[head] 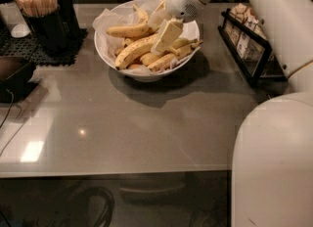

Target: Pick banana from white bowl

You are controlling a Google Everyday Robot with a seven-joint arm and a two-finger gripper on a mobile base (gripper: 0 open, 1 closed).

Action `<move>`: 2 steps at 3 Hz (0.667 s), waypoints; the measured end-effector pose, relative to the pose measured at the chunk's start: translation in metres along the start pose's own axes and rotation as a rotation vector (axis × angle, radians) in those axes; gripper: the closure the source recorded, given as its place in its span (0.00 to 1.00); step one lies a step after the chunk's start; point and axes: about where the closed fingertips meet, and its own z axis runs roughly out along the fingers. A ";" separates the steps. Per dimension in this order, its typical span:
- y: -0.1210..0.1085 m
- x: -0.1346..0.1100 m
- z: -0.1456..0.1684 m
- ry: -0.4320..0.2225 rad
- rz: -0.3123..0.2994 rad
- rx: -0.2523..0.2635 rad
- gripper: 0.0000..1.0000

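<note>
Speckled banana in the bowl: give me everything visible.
The banana is the longest in the pile: yellow, brown-speckled, gently curved, unpeeled. It lies slanted atop other bananas in the paper-lined white bowl, low end near the rim at picture left, high end hidden behind the gripper, which hangs over the bowl's middle. Whether they touch is unclear.

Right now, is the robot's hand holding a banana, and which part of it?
Cannot tell. The gripper is down inside the white bowl, at the right end of the speckled banana, which lies among the other bananas.
</note>
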 end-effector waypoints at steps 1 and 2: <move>-0.004 0.006 0.022 0.007 0.018 -0.024 0.32; -0.003 0.010 0.040 0.018 0.038 -0.046 0.33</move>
